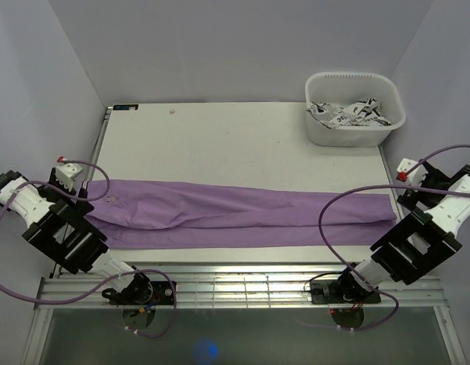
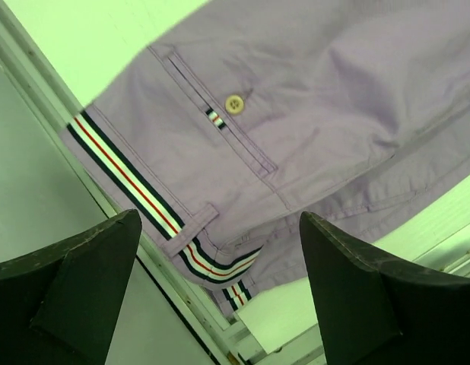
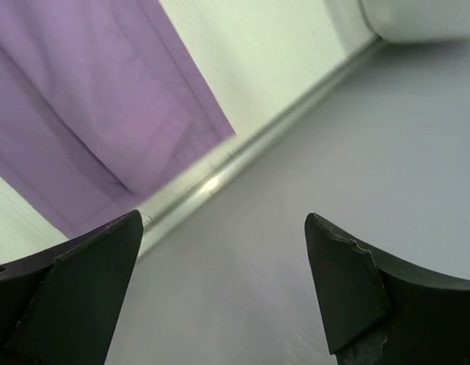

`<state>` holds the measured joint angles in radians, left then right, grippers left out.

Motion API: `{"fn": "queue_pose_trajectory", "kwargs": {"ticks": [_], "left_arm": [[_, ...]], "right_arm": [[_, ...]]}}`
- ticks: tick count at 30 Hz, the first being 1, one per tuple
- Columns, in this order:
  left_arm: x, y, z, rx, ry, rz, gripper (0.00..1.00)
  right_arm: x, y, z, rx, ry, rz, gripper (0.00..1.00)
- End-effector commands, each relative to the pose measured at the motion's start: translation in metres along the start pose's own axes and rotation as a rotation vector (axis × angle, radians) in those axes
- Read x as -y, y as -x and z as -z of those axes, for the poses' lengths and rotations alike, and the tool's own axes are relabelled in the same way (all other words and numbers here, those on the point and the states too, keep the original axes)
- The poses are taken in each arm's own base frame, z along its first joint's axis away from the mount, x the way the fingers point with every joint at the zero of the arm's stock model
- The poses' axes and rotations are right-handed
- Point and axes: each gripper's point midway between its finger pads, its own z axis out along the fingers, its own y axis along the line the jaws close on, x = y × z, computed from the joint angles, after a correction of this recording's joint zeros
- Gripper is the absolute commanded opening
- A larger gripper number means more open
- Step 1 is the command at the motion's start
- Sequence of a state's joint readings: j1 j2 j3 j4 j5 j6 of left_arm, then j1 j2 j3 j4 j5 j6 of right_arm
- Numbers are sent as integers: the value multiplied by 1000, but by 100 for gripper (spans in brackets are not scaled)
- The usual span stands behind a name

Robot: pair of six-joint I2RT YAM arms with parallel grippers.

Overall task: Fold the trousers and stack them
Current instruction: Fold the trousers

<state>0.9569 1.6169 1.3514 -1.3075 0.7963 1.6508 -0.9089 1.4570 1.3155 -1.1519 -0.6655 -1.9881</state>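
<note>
Left gripper [image 2: 220, 220] is released, jaws wide, holding nothing; right gripper [image 3: 223, 220] is the same. Table [image 1: 242, 129] runs between them. Trousers [image 1: 242, 213] lie in a long strip between both grippers, waist under the left one, hem beside the right. Tub [image 1: 349, 137] sits beyond the right gripper. Button [image 2: 234, 103] is ahead of the left jaws.

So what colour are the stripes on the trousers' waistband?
Dark blue, white and red, along the waistband, clearest in the left wrist view.

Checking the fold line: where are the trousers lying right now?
In the top view the trousers lie as a long strip across the near half of the table, waist beside the left gripper, hems beside the right gripper.
</note>
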Motion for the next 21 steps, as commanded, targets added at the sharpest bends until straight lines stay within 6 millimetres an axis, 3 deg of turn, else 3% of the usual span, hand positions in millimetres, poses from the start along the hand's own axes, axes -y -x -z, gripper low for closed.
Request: {"fn": "queue_pose_trajectory", "kwargs": {"ticks": [1, 3, 4, 6, 7, 10, 11, 16, 20, 21], "left_arm": [[9, 32, -2, 132, -38, 60, 93], [11, 27, -13, 129, -90, 172, 86], [10, 25, -15, 125, -99, 191, 84], [10, 17, -22, 115, -123, 236, 82], [13, 14, -24, 110, -134, 252, 83], [18, 10, -28, 108, -151, 281, 84], [21, 8, -30, 108, -161, 291, 84], [21, -2, -37, 94, -173, 318, 86], [13, -8, -42, 81, -175, 379, 84], [11, -9, -42, 79, -171, 384, 84]], "right_arm": [[-47, 44, -24, 122, 171, 80, 90], [-57, 53, -44, 106, 240, 123, 86], [-64, 53, -54, 93, 276, 66, 85], [-67, 53, -72, 81, 345, 59, 85], [-58, 53, -76, 66, 350, 51, 85], [-57, 42, -92, 15, 459, -72, 86], [-43, 40, -91, -9, 449, -87, 86], [-52, 9, -105, -110, 533, -141, 89], [-78, -6, -114, -150, 580, -138, 85], [-96, -8, -114, -153, 610, -135, 82]]}}
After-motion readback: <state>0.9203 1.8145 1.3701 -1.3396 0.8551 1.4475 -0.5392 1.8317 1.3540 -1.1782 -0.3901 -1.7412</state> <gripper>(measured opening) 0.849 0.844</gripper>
